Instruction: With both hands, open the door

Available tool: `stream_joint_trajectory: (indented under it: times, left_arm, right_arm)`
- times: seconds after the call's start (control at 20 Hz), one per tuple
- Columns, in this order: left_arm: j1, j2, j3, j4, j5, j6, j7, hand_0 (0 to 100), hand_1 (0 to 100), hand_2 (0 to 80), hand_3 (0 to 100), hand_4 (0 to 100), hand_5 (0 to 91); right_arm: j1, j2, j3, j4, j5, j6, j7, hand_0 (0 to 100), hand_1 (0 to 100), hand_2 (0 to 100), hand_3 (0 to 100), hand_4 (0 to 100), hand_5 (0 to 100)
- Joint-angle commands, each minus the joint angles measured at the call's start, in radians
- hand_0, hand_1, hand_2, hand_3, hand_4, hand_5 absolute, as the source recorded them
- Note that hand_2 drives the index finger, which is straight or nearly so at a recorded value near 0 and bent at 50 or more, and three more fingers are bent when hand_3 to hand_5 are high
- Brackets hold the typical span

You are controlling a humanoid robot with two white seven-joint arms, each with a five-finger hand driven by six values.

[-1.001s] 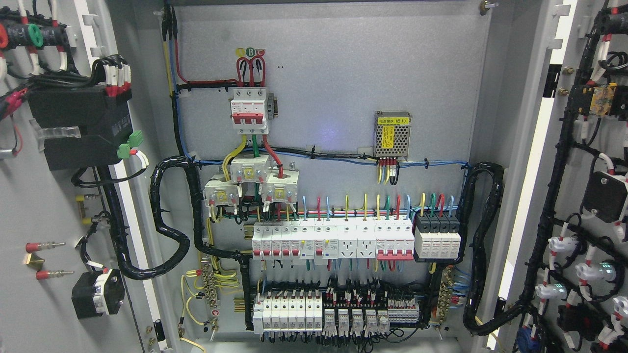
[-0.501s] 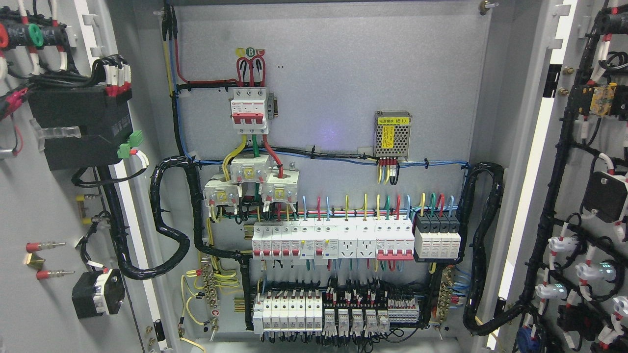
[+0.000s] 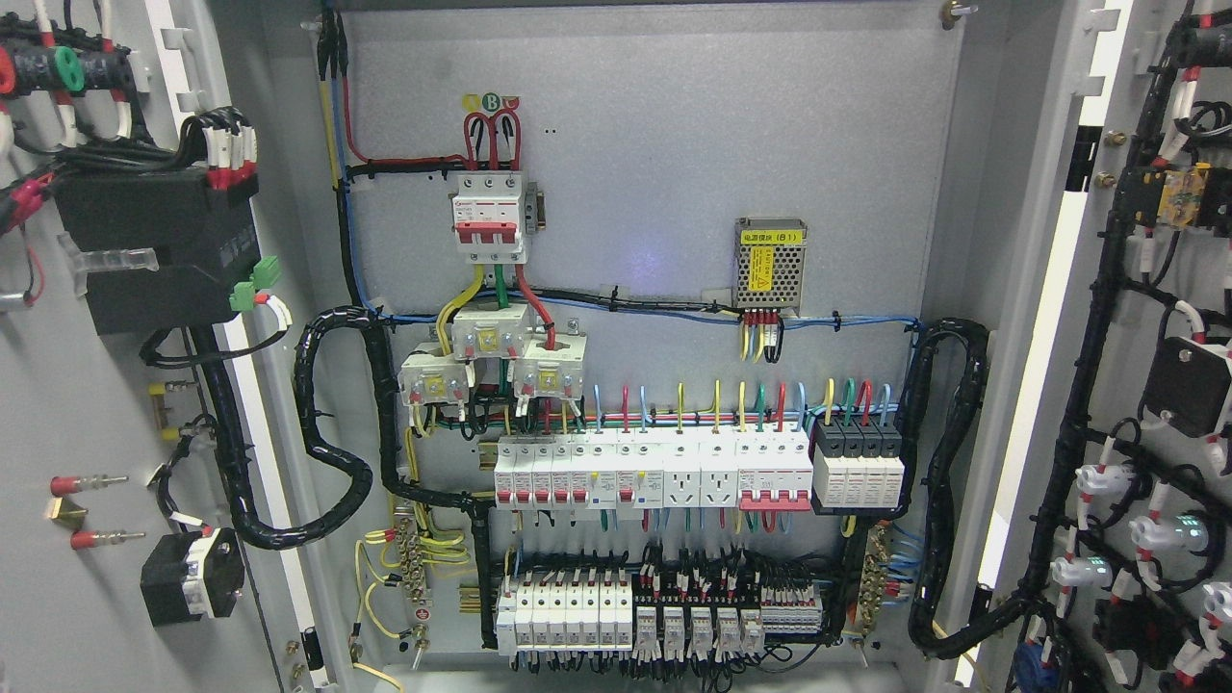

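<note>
Both doors, left door [image 3: 58,404] and right door [image 3: 1155,318], stand swung wide, baring the wiring panel [image 3: 654,192]; neither hand is in view, so their state cannot be told

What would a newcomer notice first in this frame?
Both doors stand wide open: the left door and right door frame a wired back panel. At upper centre sits a red-levered breaker, with a long breaker row below. No robot hand shows.
</note>
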Motion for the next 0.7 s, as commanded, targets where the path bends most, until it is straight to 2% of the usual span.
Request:
stream_joint_trajectory:
  times: [0.0,0.2,0.35,0.65]
  left_arm:
    - [-0.024,0.021,0.007,-0.050,0.013,-0.209,0.001,0,0,0.0,0,4,0.0]
    - [-0.022,0.021,0.004,-0.060,0.013,-0.215,0.001,0,0,0.0,0,4,0.0]
    - [-0.019,0.021,0.002,-0.060,0.021,-0.267,0.002,0,0,0.0,0,4,0.0]
    - [-0.016,0.056,0.010,-0.058,0.121,-0.307,0.002,0,0,0.0,0,4,0.0]
  right_arm:
    - [0.001,-0.024,-0.063,-0.086,0.000,-0.019,-0.001,0,0,0,0,0,0]
    - [0.001,-0.056,-0.093,-0.084,-0.010,-0.018,-0.001,0,0,0,0,0,0]
    - [0.001,-0.072,-0.103,-0.083,-0.041,-0.014,-0.001,0,0,0,0,0,0]
    - [0.001,-0.098,-0.107,-0.063,-0.098,-0.001,-0.001,0,0,0,0,0,0]
